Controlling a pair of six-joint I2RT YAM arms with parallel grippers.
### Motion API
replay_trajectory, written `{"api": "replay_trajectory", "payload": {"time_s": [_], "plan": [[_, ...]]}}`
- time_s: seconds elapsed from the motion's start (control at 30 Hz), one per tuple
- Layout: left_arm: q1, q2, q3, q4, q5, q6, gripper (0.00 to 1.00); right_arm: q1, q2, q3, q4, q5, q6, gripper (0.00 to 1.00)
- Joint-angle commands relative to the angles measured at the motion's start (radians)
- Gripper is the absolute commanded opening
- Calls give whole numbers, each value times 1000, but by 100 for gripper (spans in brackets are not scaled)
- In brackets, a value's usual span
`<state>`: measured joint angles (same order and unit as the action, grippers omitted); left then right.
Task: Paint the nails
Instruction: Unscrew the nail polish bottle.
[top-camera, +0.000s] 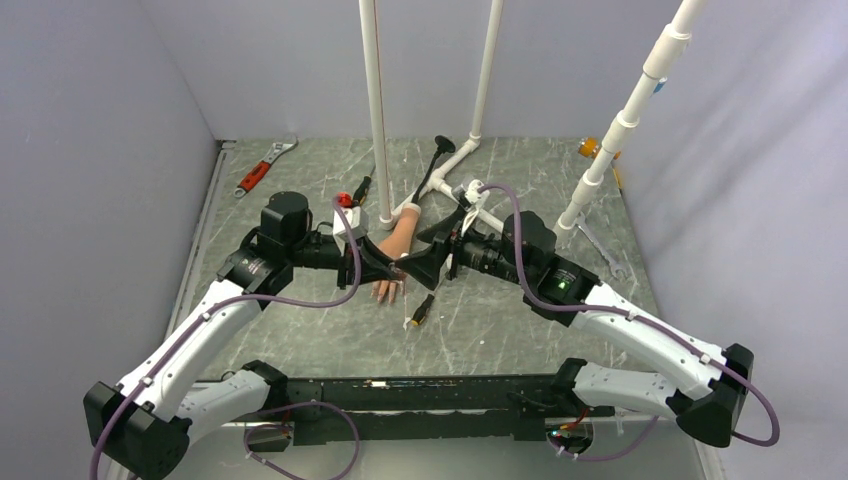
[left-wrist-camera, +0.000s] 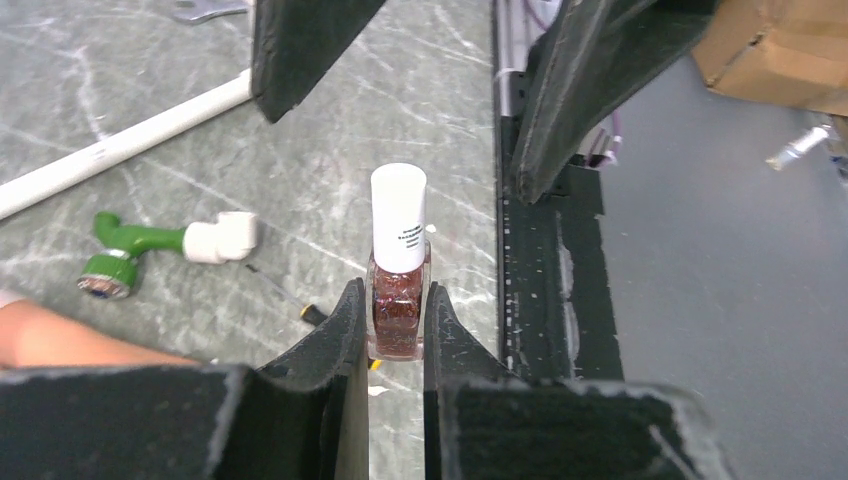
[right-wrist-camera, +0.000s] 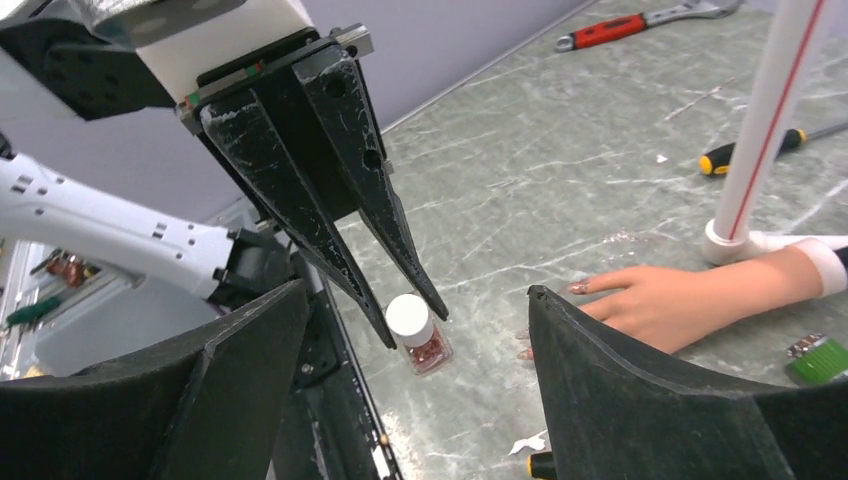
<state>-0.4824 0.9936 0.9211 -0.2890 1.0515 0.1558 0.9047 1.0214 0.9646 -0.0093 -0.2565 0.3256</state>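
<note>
My left gripper (left-wrist-camera: 392, 290) is shut on a small glass nail polish bottle (left-wrist-camera: 398, 305) with red glitter polish and a white cap (left-wrist-camera: 398, 215). It holds the bottle high over the middle of the table. The right wrist view shows the bottle (right-wrist-camera: 425, 345) between the left gripper's fingers (right-wrist-camera: 385, 210). My right gripper (right-wrist-camera: 418, 290) is open, its jaws wide apart on either side of the capped bottle without touching it. The peach mannequin hand (right-wrist-camera: 680, 300) lies flat in the middle of the table, with a nail (right-wrist-camera: 578, 287) on its fingertip. In the top view both grippers, left (top-camera: 385, 268) and right (top-camera: 425, 265), meet over the hand's (top-camera: 397, 240) fingers.
White PVC posts (top-camera: 377, 110) stand behind the hand. A red-handled wrench (top-camera: 262, 172) lies at the back left and a steel wrench (top-camera: 600, 250) at the right. A yellow-and-black screwdriver (top-camera: 420, 310) lies in front of the hand. A green fitting (left-wrist-camera: 125, 250) lies nearby.
</note>
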Motion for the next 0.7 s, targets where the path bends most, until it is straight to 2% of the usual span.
{"api": "replay_trajectory", "payload": {"time_s": [0.0, 0.1, 0.13, 0.3, 0.43, 0.57, 0.67], "plan": [[7, 6, 41, 60, -139, -26, 0, 1, 5, 41, 14, 128, 38, 83], [6, 9, 35, 70, -213, -41, 0, 8, 29, 67, -21, 161, 42, 99], [6, 10, 34, 73, -225, -45, 0, 15, 39, 73, -27, 181, 42, 100], [6, 16, 31, 85, -277, -66, 0, 37, 84, 108, -59, 296, 68, 100], [5, 17, 34, 80, -296, -67, 0, 41, 135, 171, -107, 314, 91, 100], [6, 2, 26, 91, -316, -68, 0, 45, 149, 169, -87, 361, 114, 95], [6, 1, 24, 91, -320, -68, 0, 45, 156, 158, -69, 389, 139, 88]]}}
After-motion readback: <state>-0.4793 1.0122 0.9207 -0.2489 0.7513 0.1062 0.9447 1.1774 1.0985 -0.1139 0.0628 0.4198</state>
